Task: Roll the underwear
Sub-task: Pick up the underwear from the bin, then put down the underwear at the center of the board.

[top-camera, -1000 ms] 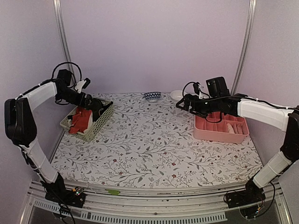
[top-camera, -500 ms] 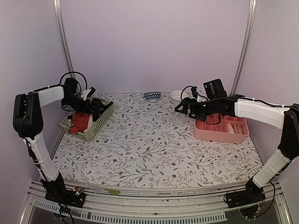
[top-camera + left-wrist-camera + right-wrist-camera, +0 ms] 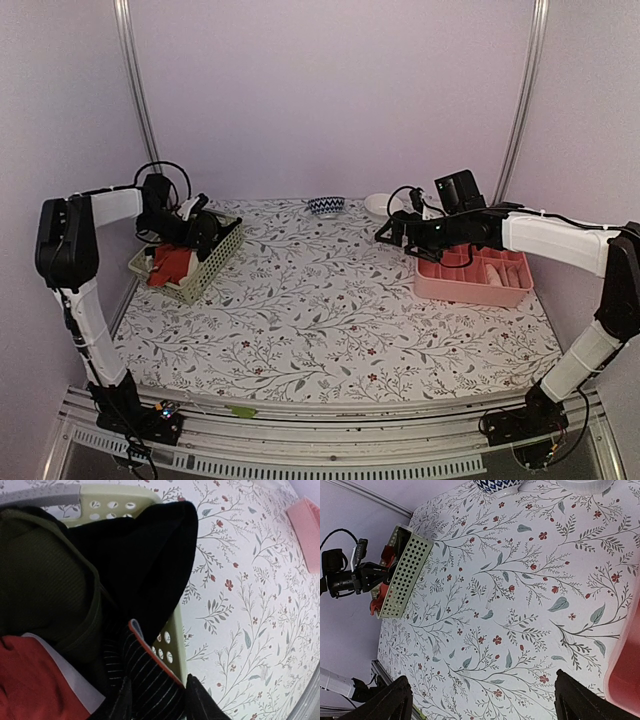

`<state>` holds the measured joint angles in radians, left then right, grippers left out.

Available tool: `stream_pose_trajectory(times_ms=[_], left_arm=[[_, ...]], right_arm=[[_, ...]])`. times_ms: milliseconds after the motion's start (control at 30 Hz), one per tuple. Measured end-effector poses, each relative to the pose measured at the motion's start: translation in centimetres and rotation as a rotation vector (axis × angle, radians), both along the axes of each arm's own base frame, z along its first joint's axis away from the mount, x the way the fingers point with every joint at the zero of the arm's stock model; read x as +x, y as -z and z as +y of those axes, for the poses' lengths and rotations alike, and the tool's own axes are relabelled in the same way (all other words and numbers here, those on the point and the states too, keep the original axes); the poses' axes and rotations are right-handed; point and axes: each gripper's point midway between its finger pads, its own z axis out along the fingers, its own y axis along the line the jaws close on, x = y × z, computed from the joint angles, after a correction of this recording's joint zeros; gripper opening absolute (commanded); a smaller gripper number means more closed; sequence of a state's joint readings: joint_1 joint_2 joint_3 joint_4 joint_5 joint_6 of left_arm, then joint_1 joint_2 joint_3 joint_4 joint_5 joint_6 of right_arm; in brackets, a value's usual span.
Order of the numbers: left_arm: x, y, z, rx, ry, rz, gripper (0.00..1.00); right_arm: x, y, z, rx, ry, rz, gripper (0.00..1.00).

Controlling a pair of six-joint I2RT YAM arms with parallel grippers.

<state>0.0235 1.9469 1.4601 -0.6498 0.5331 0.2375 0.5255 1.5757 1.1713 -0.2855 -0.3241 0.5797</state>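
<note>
left gripper (image 3: 158, 692): fingers drawn close together, pinching the black underwear.
black underwear (image 3: 150, 672): ribbed, caught between those fingers, lying inside the basket.
red-orange underwear (image 3: 27, 680): just beside the left gripper, inside the basket, with its cream-white part showing.
basket (image 3: 115, 500): pale green, perforated, under the left gripper.
right gripper (image 3: 481, 680): fingers spread wide, holding nothing, above the table (image 3: 520, 580).
pink tray (image 3: 470, 288): just beside the right gripper.
</note>
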Motion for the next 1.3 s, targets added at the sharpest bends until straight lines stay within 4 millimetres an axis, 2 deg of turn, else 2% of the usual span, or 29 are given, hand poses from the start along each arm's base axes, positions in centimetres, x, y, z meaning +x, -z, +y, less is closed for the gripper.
stream_pose_trajectory(times_ms=[100,133,400,533,633,733,1033,1200,1300], left_arm=[[0.2,-0.5,0.2,-0.005,-0.007,-0.011,0.05],[0.2,-0.9,0.4,-0.002,-0.003,-0.023,0.00],[0.8,-5.1,3.4,-0.020,-0.070,-0.108,0.00],[0.8,-7.9,3.7,-0.041,-0.068,-0.163,0.00],[0.7,-10.9,3.2,-0.067,-0.047,-0.222,0.00],[0.9,-15.1,2.7,-0.092,-0.025,-0.313,0.00],[0.0,-26.8,1.2,-0.148,0.046,-0.567,0.00],[-1.8,-31.5,-0.3,-0.197,0.106,-0.662,0.00],[-3.6,-33.4,-1.8,-0.229,0.152,-0.696,0.00]], right_arm=[[0.0,0.0,0.0,0.002,0.003,0.003,0.99],[0.0,0.0,0.0,0.003,0.004,0.004,0.99],[0.0,0.0,0.0,0.003,0.005,0.006,0.99],[0.0,0.0,0.0,0.002,0.005,0.006,0.99],[0.0,0.0,0.0,0.002,0.004,0.006,0.99],[0.1,-0.1,0.0,0.001,0.003,0.005,0.99],[1.3,-2.6,0.8,0.020,-0.011,-0.057,0.99],[1.6,-2.6,1.1,0.018,-0.022,-0.062,0.99],[1.6,-2.3,1.2,0.014,-0.034,-0.061,0.99]])
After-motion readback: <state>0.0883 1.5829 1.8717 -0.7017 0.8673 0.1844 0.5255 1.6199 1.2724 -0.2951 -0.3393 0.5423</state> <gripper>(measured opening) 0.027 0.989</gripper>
